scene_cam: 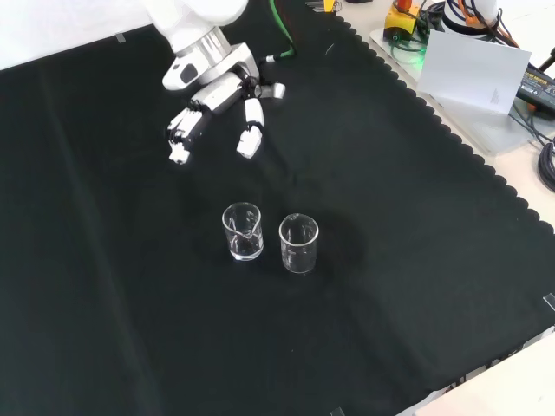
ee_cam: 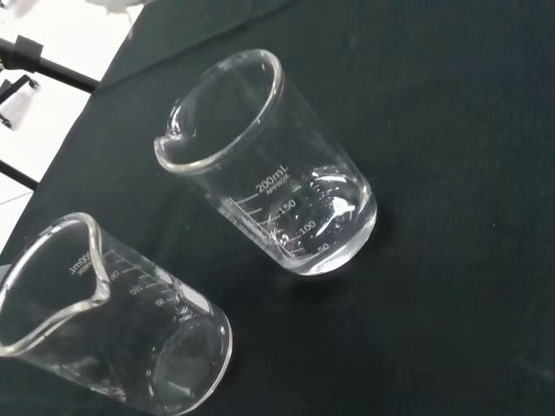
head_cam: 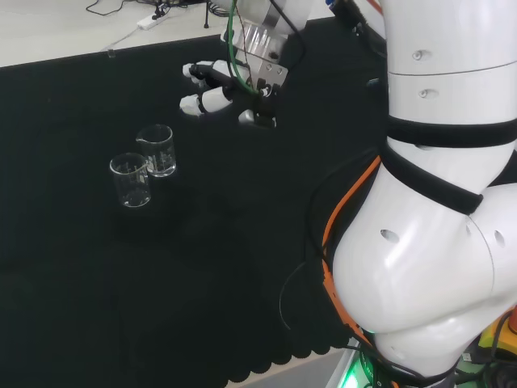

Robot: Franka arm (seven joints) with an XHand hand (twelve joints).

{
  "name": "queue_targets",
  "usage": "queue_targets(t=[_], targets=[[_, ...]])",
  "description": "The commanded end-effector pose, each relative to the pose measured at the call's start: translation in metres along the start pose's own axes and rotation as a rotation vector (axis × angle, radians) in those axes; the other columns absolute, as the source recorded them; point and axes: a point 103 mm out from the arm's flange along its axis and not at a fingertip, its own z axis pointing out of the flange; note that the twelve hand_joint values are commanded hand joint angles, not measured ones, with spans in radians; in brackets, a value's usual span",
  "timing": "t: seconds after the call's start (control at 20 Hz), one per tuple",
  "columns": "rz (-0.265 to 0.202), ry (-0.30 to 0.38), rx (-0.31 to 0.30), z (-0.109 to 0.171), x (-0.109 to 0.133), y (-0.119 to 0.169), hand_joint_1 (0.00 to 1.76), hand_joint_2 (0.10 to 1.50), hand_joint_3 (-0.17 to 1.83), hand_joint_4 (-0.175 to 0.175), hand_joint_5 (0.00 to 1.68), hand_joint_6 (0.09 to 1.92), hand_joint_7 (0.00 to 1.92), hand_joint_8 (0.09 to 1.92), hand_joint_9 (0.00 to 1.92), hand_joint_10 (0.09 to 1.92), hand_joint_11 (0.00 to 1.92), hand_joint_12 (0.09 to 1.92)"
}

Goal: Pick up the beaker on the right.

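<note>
Two clear glass beakers stand upright side by side on the black cloth. In the front view one beaker (scene_cam: 243, 231) is on the left and the other beaker (scene_cam: 299, 244) on the right. In the head view they are the beaker (head_cam: 157, 150) farther back and the beaker (head_cam: 131, 180) nearer. The wrist view shows both close up: one beaker (ee_cam: 269, 165) with printed graduations and another beaker (ee_cam: 104, 321). The hand (scene_cam: 217, 100) hovers above the cloth beyond the beakers, open with its fingers relaxed and spread, holding nothing. In the head view the hand (head_cam: 222, 89) is up and right of the beakers.
The black cloth (scene_cam: 416, 260) has a scalloped edge at the front view's right. Beyond it lie a grey box (scene_cam: 477, 74) and cables. The arm's large white links (head_cam: 436, 202) stand at the head view's right.
</note>
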Motion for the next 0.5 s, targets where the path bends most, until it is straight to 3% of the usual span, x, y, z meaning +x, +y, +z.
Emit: queue_targets(t=[0.05, 0.5], targets=[[-0.044, 0.037, 0.041, 0.027, -0.002, 0.014, 0.7, 0.69, 0.53, -0.035, 0.25, 0.09, 0.16, 0.55, 0.26, 0.66, 0.0, 1.17], [-0.093, 0.054, 0.071, 0.053, -0.005, 0.016, 0.71, 0.63, 0.52, -0.037, 0.24, 0.09, 0.14, 0.55, 0.23, 0.64, 0.0, 1.14]])
